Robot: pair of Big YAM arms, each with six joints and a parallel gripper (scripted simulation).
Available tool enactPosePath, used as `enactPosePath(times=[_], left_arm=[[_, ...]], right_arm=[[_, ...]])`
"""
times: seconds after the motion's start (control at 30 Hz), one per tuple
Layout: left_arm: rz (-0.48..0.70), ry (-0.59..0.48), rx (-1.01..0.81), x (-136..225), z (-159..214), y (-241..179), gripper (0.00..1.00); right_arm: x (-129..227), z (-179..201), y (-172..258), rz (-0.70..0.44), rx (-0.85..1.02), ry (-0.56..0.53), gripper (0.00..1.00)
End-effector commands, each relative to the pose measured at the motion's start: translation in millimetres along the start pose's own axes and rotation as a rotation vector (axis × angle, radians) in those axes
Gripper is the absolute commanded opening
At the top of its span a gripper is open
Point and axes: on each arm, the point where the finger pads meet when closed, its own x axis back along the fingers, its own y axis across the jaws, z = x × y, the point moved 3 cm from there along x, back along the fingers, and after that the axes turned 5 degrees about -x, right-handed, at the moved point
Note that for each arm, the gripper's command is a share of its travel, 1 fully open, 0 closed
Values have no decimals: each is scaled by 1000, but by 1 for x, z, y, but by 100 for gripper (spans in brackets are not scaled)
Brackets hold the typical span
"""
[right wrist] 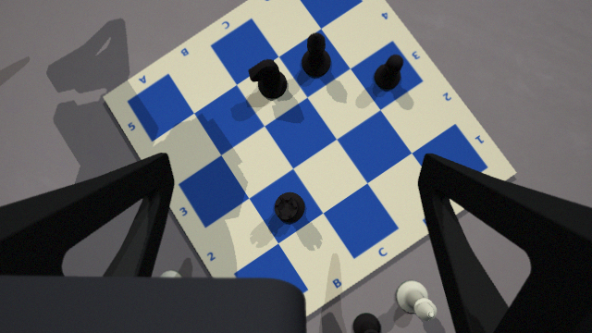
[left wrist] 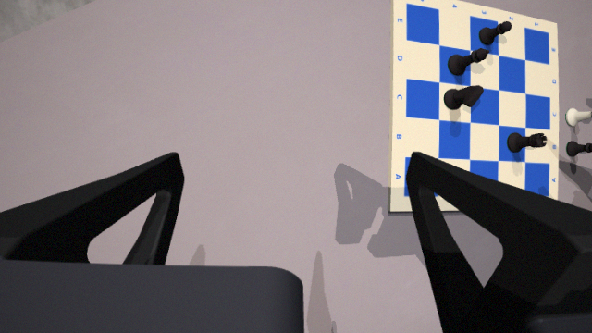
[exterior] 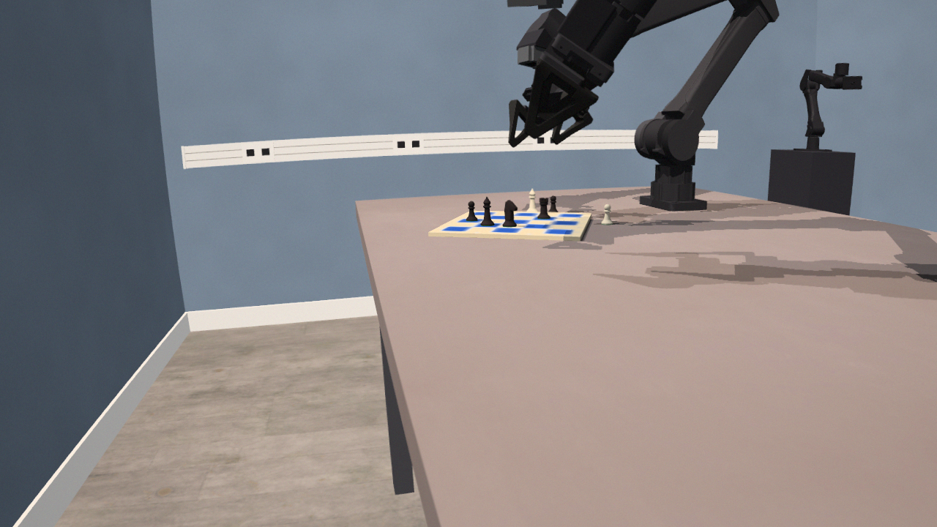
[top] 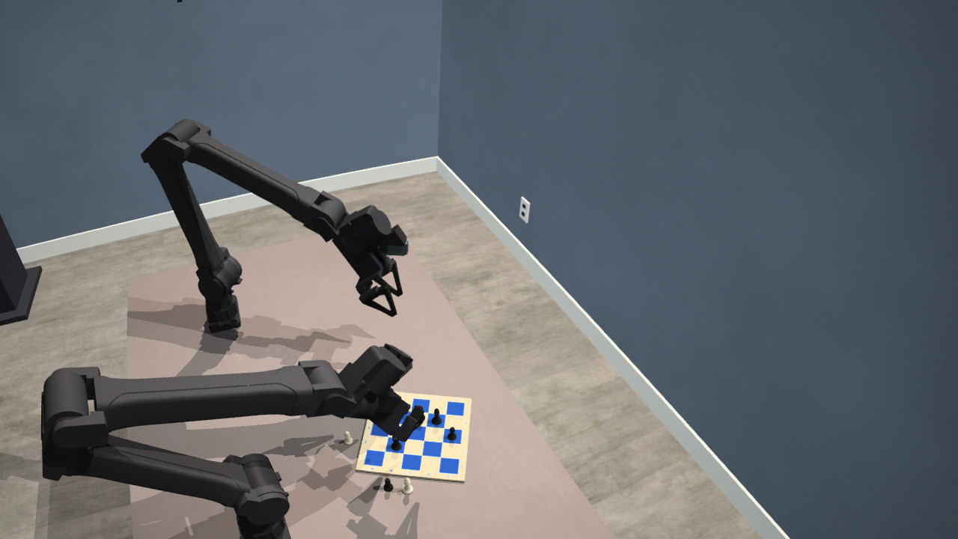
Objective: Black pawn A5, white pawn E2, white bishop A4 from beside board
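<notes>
At six o'clock of the board in the top view, the black pawn and white bishop are seen upright, just beside it; the white pawn is found at nine o'clock. All three remain to be placed.

The smooth, matte, pinkish counter carries the thin, flat board, its squares blue and cream. Pale, grained floorboards are seen below.

The left pincer is held wide, with nothing gripped, toward twelve o'clock from the board. The right pincer, also wide and unloaded, is poised above it. In the exterior view their angular dark fingers cannot be told apart.

By the top view's pincer the knight is hidden; by the left wrist view it is shown on C4. The white pawn is partly covered in the right wrist view.

Of the squares, B2 is filled by a rook, D4 by a black bishop, E3 by another pawn.
</notes>
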Motion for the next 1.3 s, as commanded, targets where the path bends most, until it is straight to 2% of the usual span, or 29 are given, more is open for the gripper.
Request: enactPosePath(times=[0.0, 0.17, 0.47, 0.53, 0.67, 0.8, 0.93, 1.03, 1.1, 1.27], left_arm=[[82, -102, -186, 21, -25, -6, 100], [302, -200, -390, 46, -8, -24, 100], [598, -447, -725, 97, 19, -50, 100], [598, -447, -725, 97, 19, -50, 100], [709, -556, -833, 120, 32, -59, 100], [758, -593, -853, 130, 32, -63, 100], [781, -584, -842, 128, 31, -67, 100], [781, -583, -840, 128, 31, -67, 100], [781, -583, -840, 128, 31, -67, 100], [780, -583, -839, 128, 31, -67, 100]], right_arm=[[5, -17, 8, 21, -68, -29, 100], [-1, 9, 39, 39, -56, 22, 100], [-12, 32, 76, 65, -36, 92, 100], [-12, 32, 76, 65, -36, 92, 100], [-12, 34, 88, 72, -15, 91, 100], [-8, 27, 92, 71, 9, 68, 100], [-4, 28, 82, 96, -123, 68, 100], [2, 33, 72, 131, -304, 79, 100], [2, 33, 72, 131, -304, 79, 100], [20, 33, 47, 209, -659, 82, 100]])
